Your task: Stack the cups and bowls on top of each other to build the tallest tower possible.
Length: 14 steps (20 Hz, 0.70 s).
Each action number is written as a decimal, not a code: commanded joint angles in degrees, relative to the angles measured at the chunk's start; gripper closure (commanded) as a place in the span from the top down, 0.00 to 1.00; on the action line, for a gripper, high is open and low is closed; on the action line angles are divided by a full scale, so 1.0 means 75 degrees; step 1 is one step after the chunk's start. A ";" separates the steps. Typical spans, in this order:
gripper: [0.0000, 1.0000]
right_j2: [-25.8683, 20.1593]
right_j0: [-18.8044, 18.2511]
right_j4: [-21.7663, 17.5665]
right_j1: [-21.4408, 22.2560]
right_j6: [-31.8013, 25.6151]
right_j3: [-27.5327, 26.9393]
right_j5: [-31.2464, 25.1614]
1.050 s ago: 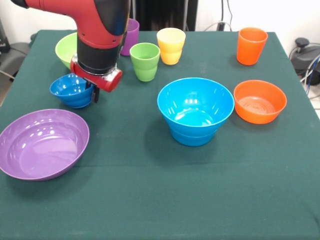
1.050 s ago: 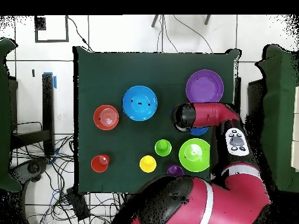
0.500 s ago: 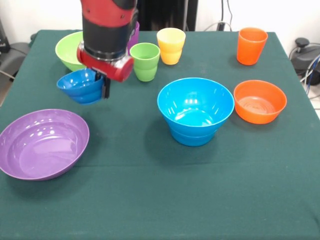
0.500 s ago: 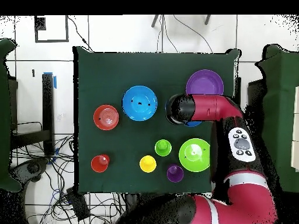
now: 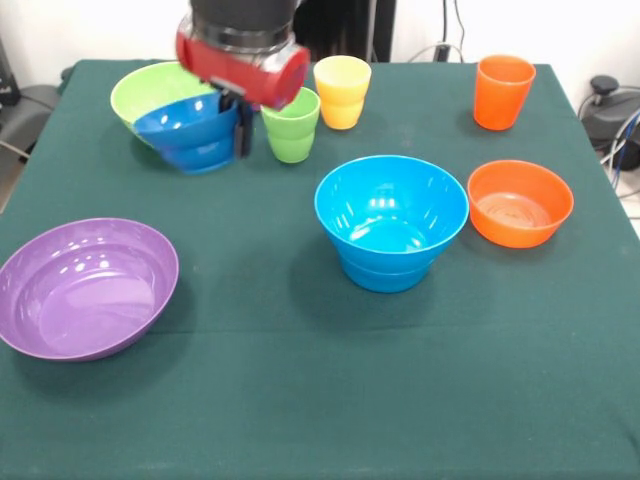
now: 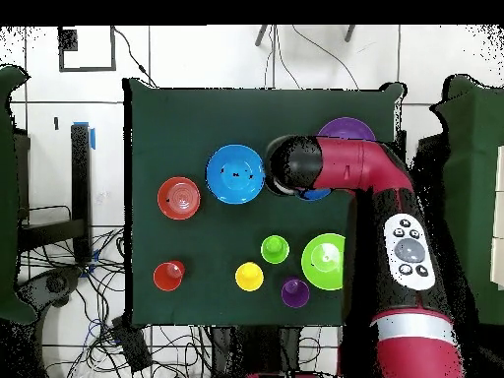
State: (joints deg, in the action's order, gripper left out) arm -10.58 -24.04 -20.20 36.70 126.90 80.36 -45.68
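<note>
End effector (image 5: pixel 238 125) gripping raised dark blue bowl (image 5: pixel 190 130)

bowls (image 5: pixel 391 222): glossy smooth plastic | cups (image 5: pixel 291 123): plastic, duller sheen | table cover (image 5: pixel 330 400): matt green cloth

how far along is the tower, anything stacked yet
Nothing is stacked yet. In hand: the gripper holds the dark blue bowl by its rim, lifted off the table. Left: the large purple bowl, light blue bowl, orange bowl, lime green bowl and the green, yellow and orange cups all stand apart.
</note>
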 commanded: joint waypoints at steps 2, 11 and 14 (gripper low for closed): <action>0.00 -0.0777 0.0602 0.0501 0.0443 -0.0556 0.0032 -0.1241; 0.00 -0.0607 0.1390 0.0819 0.0022 0.0097 -0.0726 -0.1332; 0.00 -0.0591 0.1585 0.0971 -0.0211 0.0276 -0.1031 -0.1172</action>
State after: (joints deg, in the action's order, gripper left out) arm -11.16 -14.92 -14.20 39.14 126.90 77.07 -48.93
